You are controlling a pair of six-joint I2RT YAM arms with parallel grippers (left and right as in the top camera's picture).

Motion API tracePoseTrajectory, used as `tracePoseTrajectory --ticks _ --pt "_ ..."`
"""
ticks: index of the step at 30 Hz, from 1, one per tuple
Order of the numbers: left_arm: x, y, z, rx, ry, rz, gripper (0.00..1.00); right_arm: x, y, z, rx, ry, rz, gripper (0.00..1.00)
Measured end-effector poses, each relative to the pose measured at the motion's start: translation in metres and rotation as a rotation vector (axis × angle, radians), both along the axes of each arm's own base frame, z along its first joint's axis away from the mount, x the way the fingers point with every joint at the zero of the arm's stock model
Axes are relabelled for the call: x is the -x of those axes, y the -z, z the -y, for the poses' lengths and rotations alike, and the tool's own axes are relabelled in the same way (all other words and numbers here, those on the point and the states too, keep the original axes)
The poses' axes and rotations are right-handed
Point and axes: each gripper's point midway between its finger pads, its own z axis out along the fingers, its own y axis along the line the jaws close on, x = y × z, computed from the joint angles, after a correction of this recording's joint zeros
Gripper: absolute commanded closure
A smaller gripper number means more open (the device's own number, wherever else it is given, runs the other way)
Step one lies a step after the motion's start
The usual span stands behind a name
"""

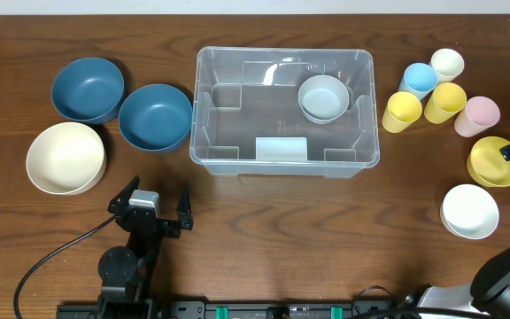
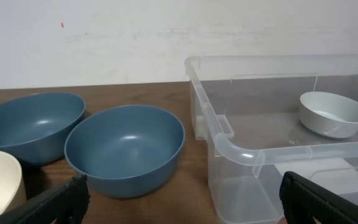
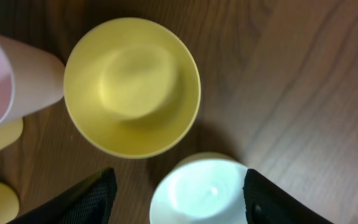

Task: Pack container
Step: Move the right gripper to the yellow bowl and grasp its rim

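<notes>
Overhead: the large clear rectangular plastic tub point(image 1: 255, 120) stands on the wooden counter point(image 1: 326, 230), ahead and right of the left jaws, which are spread and empty. A pale round bowl point(image 1: 324, 97) lies inside.

Left wrist: a dark blue bowl point(image 2: 126, 149) sits ahead between those jaws.

Right wrist: the right jaws are spread, with a white bowl point(image 3: 197, 190) between them untouched and a yellow bowl point(image 3: 132, 87) just ahead.

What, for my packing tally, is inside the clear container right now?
The container holds one pale bowl, upright near its back right corner. A whitish label shows near the front wall. Only the floor beneath the bowl is covered.
</notes>
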Motion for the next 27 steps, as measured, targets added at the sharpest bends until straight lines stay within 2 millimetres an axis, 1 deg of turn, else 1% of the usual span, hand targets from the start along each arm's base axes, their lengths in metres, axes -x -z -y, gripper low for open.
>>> tracePoseTrajectory --ticks 3,9,11,16,17,18,19,21,23,26,27 --pt "0.0 0.0 0.0 0.0 0.0 0.0 0.02 -0.007 0.009 0.006 0.005 -0.004 0.004 0.34" --pt "0.0 0.0 0.0 0.0 0.001 0.0 0.02 -0.017 0.04 0.014 -0.017 -0.011 -0.03 0.35" --pt "0.0 0.0 0.0 0.0 0.0 0.0 0.02 -0.018 0.054 0.015 -0.033 -0.014 -0.053 0.36" --pt "0.0 0.0 0.0 0.0 0.0 0.0 0.02 -0.016 0.079 0.016 -0.062 -0.012 -0.097 0.42" --pt "0.0 0.0 0.0 0.0 0.0 0.0 0.02 -0.015 0.085 0.017 -0.07 -0.008 -0.107 0.46" --pt "0.0 0.0 0.0 0.0 0.0 0.0 0.02 -0.013 0.088 0.018 -0.074 -0.006 -0.114 0.52" --pt "0.0 0.0 0.0 0.0 0.0 0.0 0.02 -0.012 0.091 0.019 -0.079 -0.002 -0.119 0.59" --pt "0.0 0.0 0.0 0.0 0.0 0.0 0.02 -0.007 0.098 0.023 -0.088 0.005 -0.134 0.76" --pt "0.0 0.0 0.0 0.0 0.001 0.0 0.02 -0.002 0.103 0.026 -0.096 0.024 -0.146 0.88" --pt "0.0 0.0 0.0 0.0 0.001 0.0 0.02 0.001 0.105 0.03 -0.1 0.041 -0.144 0.99" --pt "0.0 0.0 0.0 0.0 0.0 0.0 0.02 0.0 0.104 0.031 -0.104 0.048 -0.132 0.99"
